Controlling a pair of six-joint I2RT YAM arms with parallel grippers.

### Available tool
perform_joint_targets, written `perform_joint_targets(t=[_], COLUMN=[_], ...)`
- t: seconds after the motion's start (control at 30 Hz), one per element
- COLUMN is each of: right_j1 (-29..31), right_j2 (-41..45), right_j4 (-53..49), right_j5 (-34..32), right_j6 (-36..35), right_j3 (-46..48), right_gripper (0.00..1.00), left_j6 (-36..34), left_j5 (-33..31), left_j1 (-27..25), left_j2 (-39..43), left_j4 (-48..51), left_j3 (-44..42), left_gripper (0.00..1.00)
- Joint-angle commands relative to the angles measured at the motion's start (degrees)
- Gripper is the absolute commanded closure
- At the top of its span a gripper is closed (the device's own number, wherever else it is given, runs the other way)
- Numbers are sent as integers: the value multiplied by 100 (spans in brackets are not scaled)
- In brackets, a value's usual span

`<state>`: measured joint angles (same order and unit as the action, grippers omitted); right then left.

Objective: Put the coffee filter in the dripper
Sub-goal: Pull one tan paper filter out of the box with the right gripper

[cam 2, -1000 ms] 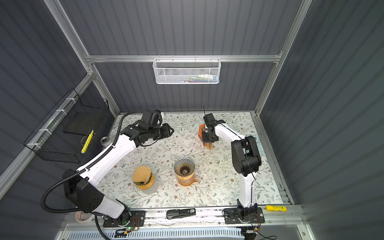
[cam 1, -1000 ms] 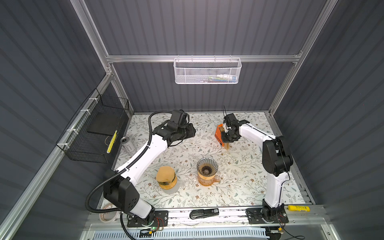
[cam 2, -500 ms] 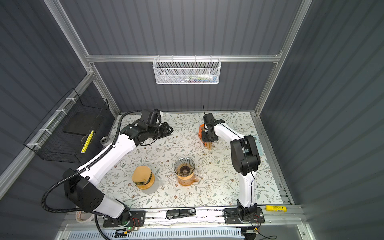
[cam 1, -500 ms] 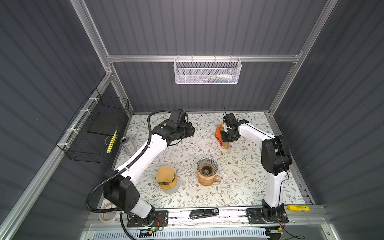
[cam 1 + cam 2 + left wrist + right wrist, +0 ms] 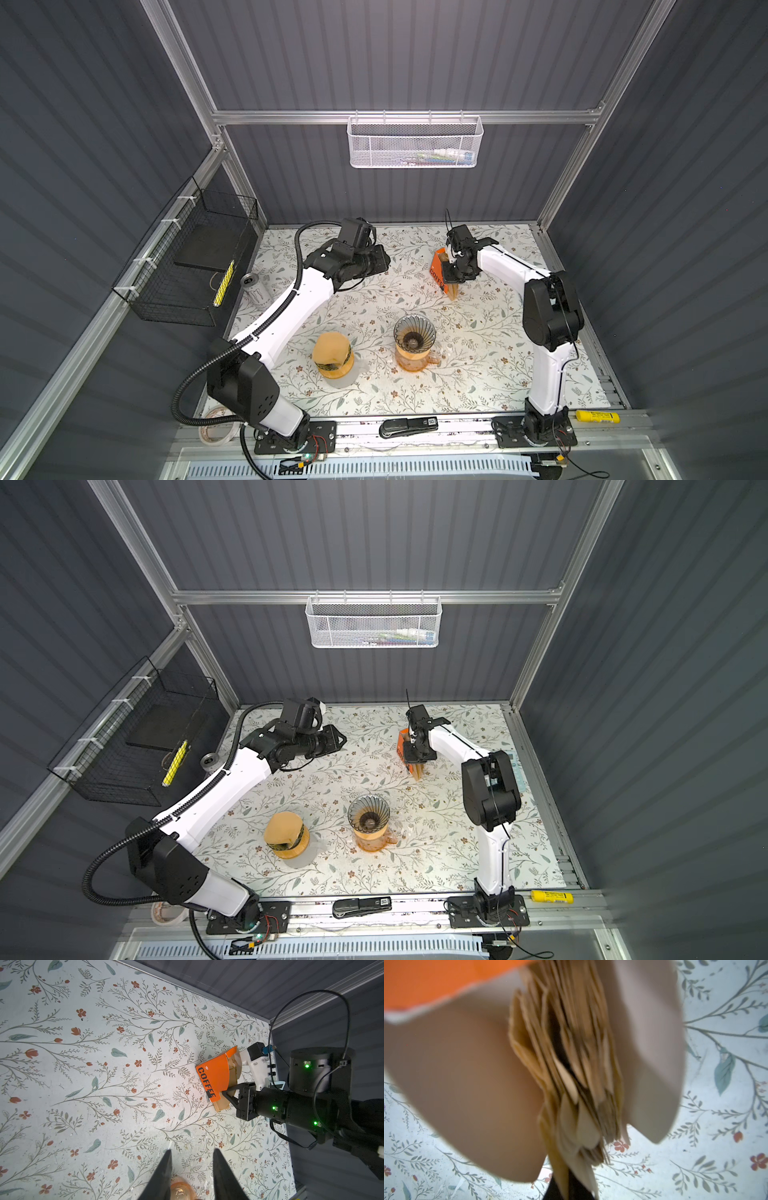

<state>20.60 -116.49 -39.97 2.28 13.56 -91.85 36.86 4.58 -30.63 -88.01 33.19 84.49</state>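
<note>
The glass dripper sits on an amber server at the table's front middle, and I see no filter in it. An orange coffee-filter box stands at the back right with brown filters fanned out of it. My right gripper reaches into the box and is shut on a coffee filter, whose edge pokes out below the box. My left gripper hovers open and empty left of the box.
An amber vessel with a tan top stands left of the dripper. A can sits by a black wire basket on the left wall. On the front rail lie a stapler, a yellow marker and a tape roll.
The right gripper's jaws have closed on a filter at the box. Neither arm has moved noticeably.
</note>
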Motion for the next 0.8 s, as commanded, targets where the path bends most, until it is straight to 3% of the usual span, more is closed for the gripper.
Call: perform_joint_targets(t=[0.0, 0.77], right_j1=[-4, 266], right_j2=[318, 1924], right_j4=[-295, -655], right_j5=[62, -86], right_j6=[85, 375], right_j3=[-92, 1033], right_gripper=[100, 100], left_j6=[-79, -109], left_j5=[65, 160], left_j1=[40, 41], left_j2=[77, 410], left_j4=[-126, -129], left_j3=[-67, -264], left_gripper=[66, 66])
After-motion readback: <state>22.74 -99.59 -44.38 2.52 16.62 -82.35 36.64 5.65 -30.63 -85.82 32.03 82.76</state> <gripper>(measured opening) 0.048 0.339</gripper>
